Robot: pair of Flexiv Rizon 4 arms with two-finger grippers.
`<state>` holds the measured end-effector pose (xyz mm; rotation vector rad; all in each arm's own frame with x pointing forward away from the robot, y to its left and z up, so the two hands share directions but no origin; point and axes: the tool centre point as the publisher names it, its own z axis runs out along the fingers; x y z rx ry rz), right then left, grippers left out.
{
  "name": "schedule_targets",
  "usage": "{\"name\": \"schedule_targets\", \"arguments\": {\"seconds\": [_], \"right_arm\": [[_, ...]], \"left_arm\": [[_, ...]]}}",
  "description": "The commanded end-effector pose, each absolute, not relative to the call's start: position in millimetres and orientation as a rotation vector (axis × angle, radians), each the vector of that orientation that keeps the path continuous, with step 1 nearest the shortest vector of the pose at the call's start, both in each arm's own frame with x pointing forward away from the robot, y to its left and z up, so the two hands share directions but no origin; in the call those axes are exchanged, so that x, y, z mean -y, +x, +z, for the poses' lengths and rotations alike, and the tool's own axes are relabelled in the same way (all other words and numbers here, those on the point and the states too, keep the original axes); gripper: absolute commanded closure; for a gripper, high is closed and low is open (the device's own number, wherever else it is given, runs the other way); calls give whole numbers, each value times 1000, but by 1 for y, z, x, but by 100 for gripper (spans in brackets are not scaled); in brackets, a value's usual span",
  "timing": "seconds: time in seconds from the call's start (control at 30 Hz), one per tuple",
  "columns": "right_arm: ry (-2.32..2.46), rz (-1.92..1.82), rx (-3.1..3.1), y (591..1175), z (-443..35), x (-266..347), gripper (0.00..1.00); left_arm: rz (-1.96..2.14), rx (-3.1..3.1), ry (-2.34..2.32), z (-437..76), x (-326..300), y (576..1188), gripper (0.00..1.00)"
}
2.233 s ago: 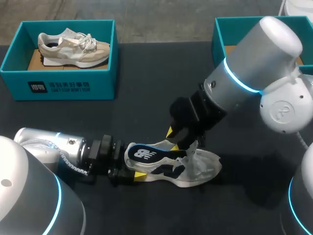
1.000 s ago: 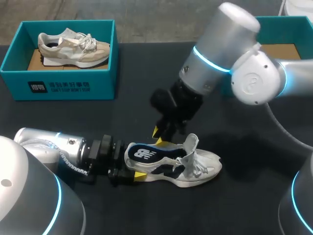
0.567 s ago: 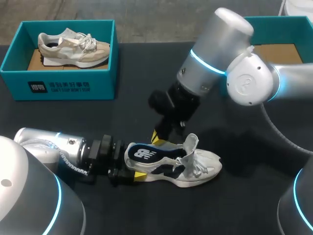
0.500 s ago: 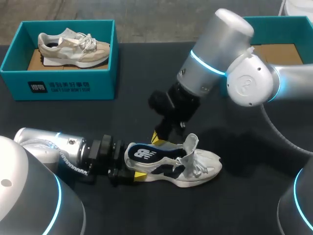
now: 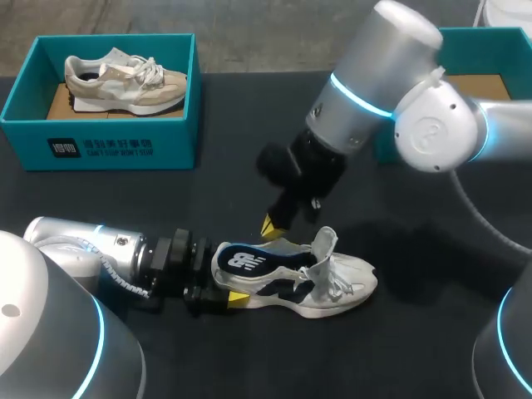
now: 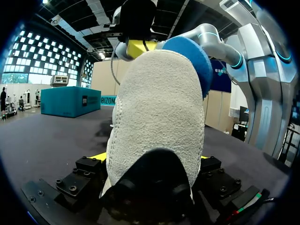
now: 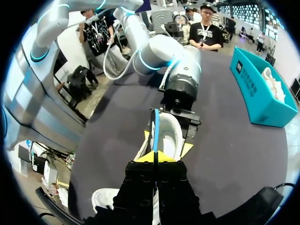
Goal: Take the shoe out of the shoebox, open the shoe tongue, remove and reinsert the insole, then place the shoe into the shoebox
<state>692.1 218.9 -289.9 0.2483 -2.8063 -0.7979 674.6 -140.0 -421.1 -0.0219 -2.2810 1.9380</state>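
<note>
Black table [image 5: 216,141] fills head view, far edge up at 12 o'clock. Teal shoebox [image 5: 100,145] sitting at 10 o'clock, open-topped, close to far edge. Second teal shoebox [image 5: 490,37] over at 2 o'clock, also by far edge, only partly in sight. Down at 6 o'clock, white shoe [image 5: 349,278] on table top, toe toward 3 o'clock, heel toward 9. Both boxes well apart from shoe.
</note>
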Motion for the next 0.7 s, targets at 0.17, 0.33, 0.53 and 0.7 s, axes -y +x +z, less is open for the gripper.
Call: {"name": "schedule_targets", "arguments": {"seconds": [0.17, 0.33, 0.53, 0.7], "right_arm": [[213, -782, 2845, 686, -263, -200, 100], [181, -766, 2873, 685, -253, -194, 100], [201, -755, 2866, 684, -251, -197, 74], [243, -747, 2840, 685, -258, -208, 66]], "left_arm": [[1937, 2282, -22, -423, 141, 676, 100], [1937, 2282, -22, -423, 141, 676, 100], [1937, 2282, -22, -423, 141, 676, 100], [1937, 2282, -22, -423, 141, 676, 100]]}}
